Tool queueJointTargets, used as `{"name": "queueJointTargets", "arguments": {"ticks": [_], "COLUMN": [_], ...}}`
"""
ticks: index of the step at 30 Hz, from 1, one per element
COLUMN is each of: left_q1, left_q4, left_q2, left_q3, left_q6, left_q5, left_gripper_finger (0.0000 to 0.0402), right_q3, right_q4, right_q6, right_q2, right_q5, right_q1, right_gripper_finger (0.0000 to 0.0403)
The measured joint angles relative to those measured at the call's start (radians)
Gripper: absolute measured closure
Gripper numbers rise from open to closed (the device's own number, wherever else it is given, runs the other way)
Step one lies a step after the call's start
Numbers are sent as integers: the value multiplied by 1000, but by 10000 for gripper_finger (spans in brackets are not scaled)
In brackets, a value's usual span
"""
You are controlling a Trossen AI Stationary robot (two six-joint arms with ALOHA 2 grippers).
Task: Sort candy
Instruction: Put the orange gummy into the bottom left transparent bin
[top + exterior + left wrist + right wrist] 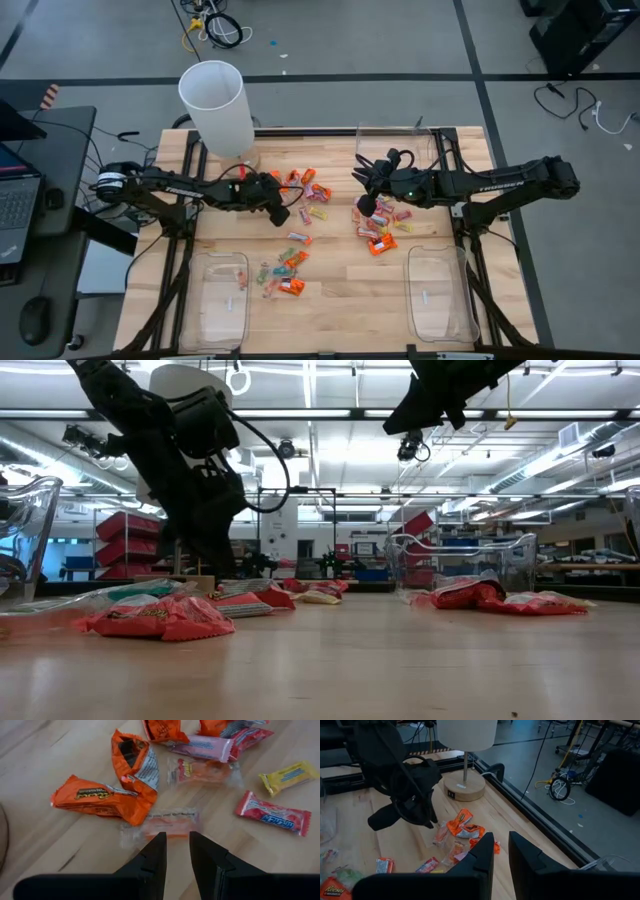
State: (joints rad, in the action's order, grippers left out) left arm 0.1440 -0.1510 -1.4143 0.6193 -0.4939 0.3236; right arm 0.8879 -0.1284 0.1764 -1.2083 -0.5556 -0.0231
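Observation:
Many small wrapped candies lie flat on the wooden table in three loose groups: far centre [305,190], right of centre [382,228] and near centre [285,272]. My left gripper [281,214] is low over the table at the far-centre group. Its fingers [177,837] are a narrow gap apart. Their tips stand just short of a clear-wrapped orange candy [165,826], with orange wrappers [100,800] beyond. My right gripper [365,207] is raised well above the right group [405,425]. Its fingers [501,837] are close together and empty.
Clear plastic trays stand at the near left [222,300], near right [440,295] and far right [395,140]. A white-shaded lamp [215,105] on a round wooden base stands at the far left. Bare wood shows between the near trays.

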Motion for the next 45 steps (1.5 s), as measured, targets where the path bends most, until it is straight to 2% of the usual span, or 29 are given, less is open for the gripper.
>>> {"name": "queueJointTargets", "arguments": {"ticks": [14,21,37,45], "left_q1": [0,0,0,-2], "left_q4": [168,159,81,48], "left_q2": [-73,-114,-114,-113], "left_q3": [0,-1,0,0], "left_q6": [-70,-93,-105,-115], "left_q5": [45,46,48,-57], "left_gripper_finger": [313,313,314,314], "right_q3": [0,0,0,0], "right_q4": [0,0,0,0], "right_q6": [3,3,4,4], "right_q2": [0,0,0,0], "right_q5": [0,0,0,0], "right_q1": [-1,-3,-3,-3], "right_gripper_finger": [357,357,357,357]}}
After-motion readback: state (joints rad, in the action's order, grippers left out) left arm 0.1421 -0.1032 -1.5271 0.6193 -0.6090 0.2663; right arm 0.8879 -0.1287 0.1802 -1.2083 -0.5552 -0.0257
